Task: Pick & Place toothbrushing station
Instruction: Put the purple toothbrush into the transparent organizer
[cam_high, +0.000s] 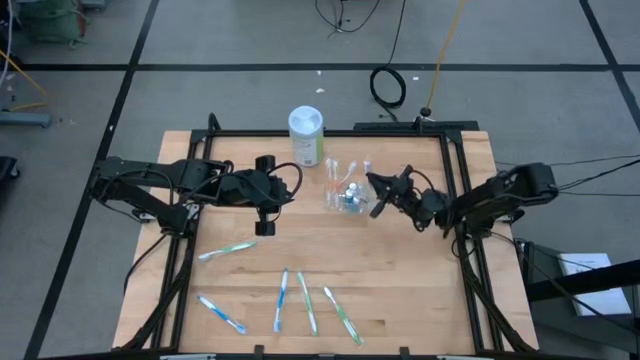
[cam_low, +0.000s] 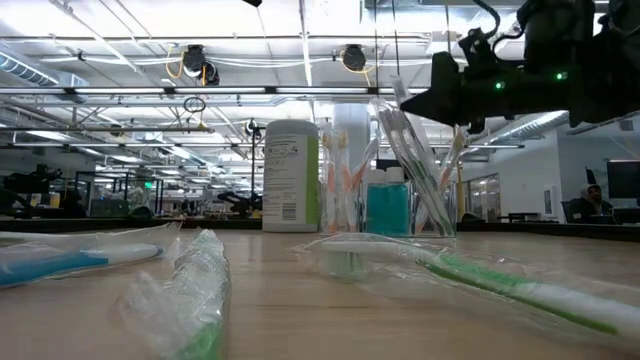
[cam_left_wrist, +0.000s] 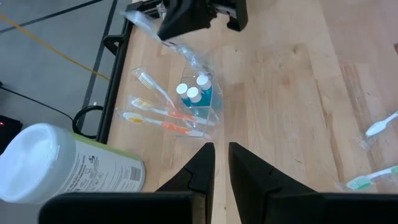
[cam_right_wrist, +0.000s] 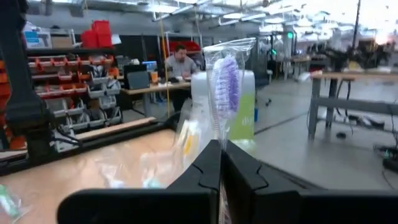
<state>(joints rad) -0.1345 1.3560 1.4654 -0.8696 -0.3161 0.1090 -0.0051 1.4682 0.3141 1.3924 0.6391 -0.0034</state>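
The clear cup (cam_high: 350, 196) stands upright on the table's far middle, holding teal toothpaste tubes (cam_left_wrist: 194, 94) and wrapped toothbrushes (cam_left_wrist: 163, 112) that lean out toward the canister. My right gripper (cam_high: 377, 192) is at the cup's right, shut on a wrapped purple-bristled toothbrush (cam_right_wrist: 225, 84). That brush slants down toward the cup (cam_low: 385, 205). My left gripper (cam_high: 290, 187) hovers left of the cup. Its fingers (cam_left_wrist: 202, 163) stand a little apart, with nothing between them. Several wrapped toothbrushes (cam_high: 281, 300) lie flat on the near half of the table. My right gripper pinches the wrapped toothbrush between its two fingers just below the bristle head (cam_right_wrist: 219, 134). It comes at the brush about level from the table's right, fingers across it. The brush stands slanted with its head up, and its lower part (cam_low: 432, 205) reaches down at the cup.
A white-lidded, green-labelled canister (cam_high: 306, 135) stands just far-left of the cup. Loose brushes lie at the near left (cam_high: 228, 250) and near the front edge (cam_high: 342, 315). Black rails (cam_high: 455, 200) run along the table's sides. Bare wood shows between the cup and the loose brushes.
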